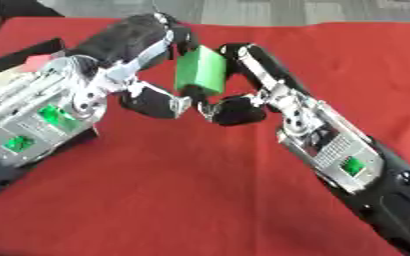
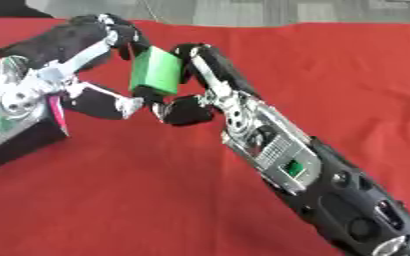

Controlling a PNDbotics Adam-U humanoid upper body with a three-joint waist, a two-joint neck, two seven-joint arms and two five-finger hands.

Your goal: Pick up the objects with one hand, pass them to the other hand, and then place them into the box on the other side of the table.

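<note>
Right hand: the black-and-silver right hand [image 1: 252,82] reaches in from the lower right, fingers curled along the far side of the chunky green cube-like block [image 1: 200,70] and thumb pressed near its lower corner; it is grasping the block.
Left hand: the black-and-silver left hand [image 1: 143,60] comes in from the left, fingers bent over the block's upper left edge and thumb under its bottom corner, so it too is clasped on the block.
Green block: held upright and slightly tilted between the two hands, lifted clear of the red tablecloth [image 1: 200,200], near the middle of the table towards its far edge.
Box: a dark open box [image 1: 29,52] sits at the left edge, partly hidden behind the left forearm, with something pink [image 1: 36,61] showing inside; what else it holds cannot be made out.
Progress: the pickup looks done and the handover is midway, both hands sharing the block.
Left to do: one hand must let go, then the other carries the block to the box; which hand is giving cannot be told.
</note>
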